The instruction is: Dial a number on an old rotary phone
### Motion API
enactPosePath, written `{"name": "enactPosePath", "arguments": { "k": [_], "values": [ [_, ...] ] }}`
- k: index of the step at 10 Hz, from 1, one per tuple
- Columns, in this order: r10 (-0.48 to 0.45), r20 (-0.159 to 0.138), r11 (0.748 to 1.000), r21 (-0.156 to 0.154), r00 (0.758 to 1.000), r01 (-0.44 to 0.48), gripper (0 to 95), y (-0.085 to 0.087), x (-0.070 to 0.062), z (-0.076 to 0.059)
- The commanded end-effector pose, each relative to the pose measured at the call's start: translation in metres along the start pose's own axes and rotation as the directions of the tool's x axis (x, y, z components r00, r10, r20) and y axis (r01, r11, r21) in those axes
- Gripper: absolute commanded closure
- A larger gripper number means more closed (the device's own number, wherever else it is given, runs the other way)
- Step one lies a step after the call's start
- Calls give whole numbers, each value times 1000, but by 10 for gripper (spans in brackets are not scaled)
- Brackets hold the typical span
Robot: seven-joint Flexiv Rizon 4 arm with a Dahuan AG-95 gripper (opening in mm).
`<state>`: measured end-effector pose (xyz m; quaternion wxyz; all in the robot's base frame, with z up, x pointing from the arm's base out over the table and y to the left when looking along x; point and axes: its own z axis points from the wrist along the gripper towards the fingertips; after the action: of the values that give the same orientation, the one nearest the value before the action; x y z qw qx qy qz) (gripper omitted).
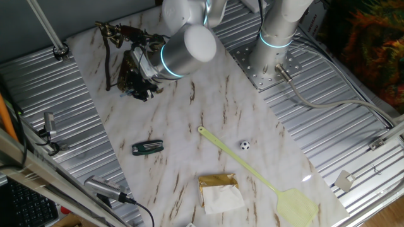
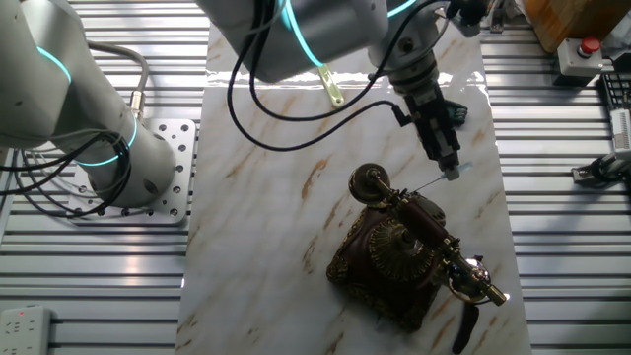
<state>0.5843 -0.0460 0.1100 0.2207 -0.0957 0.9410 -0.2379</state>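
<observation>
The old rotary phone (image 2: 409, 258) is seen standing on the marble-patterned board (image 2: 266, 197), w/ its round dial (image 2: 393, 243) turned upward and the handset (image 2: 426, 224) laid across the cradle, presumably so the dial is left free for reaching from above. In the other fixed view, the gripper (image 2: 452, 170) is held just above and a little to the right of the handset's round earpiece end, apart from the dial; its slim fingers appear drawn together into one narrow tip, probably so a single finger hole can be entered, though full closure cannot be told for certain. In one fixed view the phone (image 1: 136, 69) is largely hidden behind the arm's wrist. A yellow fly swatter, a small ball (image 1: 245, 145), a dark green tool (image 1: 148, 147) and a gold-wrapped packet (image 1: 220, 192) are left well apart from the phone, at the board's opposite end. Dialling is judged not yet begun.
</observation>
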Motion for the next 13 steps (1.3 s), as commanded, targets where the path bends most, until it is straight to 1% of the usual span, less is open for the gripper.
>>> {"name": "enactPosePath", "arguments": {
  "k": [1,3,5,6,7,9,10,13],
  "values": [
    [8,15,1000,-8,1000,-7,950,0,-1,-1],
    [11,26,1000,-14,1000,-11,950,0,-2,-3],
    [17,46,1000,-21,999,-16,950,-1,-2,-5],
    [19,52,1000,-23,998,-18,950,-1,-2,-5],
    [22,65,999,-30,998,-20,950,-2,-2,-5],
    [31,81,999,-40,996,-27,950,-3,-3,-5],
    [31,86,999,-42,996,-28,950,-3,-3,-6],
    [30,117,998,-51,993,-24,950,-6,-3,-6]
  ]
}}
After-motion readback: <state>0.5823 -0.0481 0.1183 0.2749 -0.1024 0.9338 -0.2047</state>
